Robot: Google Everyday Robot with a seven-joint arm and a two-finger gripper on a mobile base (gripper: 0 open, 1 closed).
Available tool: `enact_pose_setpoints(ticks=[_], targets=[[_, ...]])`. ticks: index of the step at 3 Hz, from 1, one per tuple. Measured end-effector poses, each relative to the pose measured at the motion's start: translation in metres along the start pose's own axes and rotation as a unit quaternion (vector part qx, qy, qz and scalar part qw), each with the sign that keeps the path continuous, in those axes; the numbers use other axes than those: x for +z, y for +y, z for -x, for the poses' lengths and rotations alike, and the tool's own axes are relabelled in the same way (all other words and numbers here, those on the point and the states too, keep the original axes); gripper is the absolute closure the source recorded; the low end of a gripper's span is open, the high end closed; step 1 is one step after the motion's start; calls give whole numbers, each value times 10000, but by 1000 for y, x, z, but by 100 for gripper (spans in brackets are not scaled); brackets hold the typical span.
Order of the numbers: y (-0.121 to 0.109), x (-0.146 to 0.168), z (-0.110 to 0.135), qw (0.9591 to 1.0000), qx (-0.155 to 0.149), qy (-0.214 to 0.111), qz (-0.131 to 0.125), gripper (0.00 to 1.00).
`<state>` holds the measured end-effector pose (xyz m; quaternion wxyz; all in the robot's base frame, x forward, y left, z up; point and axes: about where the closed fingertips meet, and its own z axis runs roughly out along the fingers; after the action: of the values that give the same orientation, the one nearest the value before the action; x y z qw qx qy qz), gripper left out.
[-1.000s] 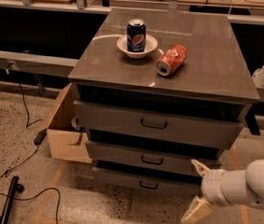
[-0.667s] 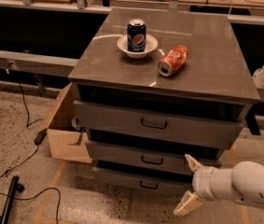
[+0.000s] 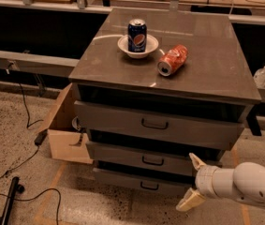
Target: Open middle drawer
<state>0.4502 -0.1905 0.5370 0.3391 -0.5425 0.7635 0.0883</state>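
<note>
The middle drawer (image 3: pixel 122 154) is a shallow dark grey front with a small black loop handle (image 3: pixel 152 161), and it is shut. It sits between the taller top drawer (image 3: pixel 122 117) and the smaller bottom drawer (image 3: pixel 122 179) of the cabinet. My gripper (image 3: pixel 191 182) is at the lower right, in front of the right ends of the middle and bottom drawer fronts. Its two pale fingers (image 3: pixel 196 161) are spread open and hold nothing. It touches neither handle.
On the cabinet top (image 3: pixel 216 69) a blue can (image 3: pixel 137 35) stands in a white bowl (image 3: pixel 146 49), and a red can (image 3: pixel 172 59) lies on its side. A cardboard box (image 3: pixel 64 135) stands left of the cabinet. Cables (image 3: pixel 10 172) lie on the floor at left.
My gripper has moved left and slightly down, closer to the right end of the middle drawer. The drawers have not moved.
</note>
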Motion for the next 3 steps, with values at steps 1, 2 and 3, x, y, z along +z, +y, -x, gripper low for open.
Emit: enact_pose_setpoints(ticks=[1,2,3], targets=[[-15,18,-28,9997,157,53,-197,0],[-27,36,-39,9994,171,84,-280,0],[-39,50,-38,9995,50,67,-317,0]])
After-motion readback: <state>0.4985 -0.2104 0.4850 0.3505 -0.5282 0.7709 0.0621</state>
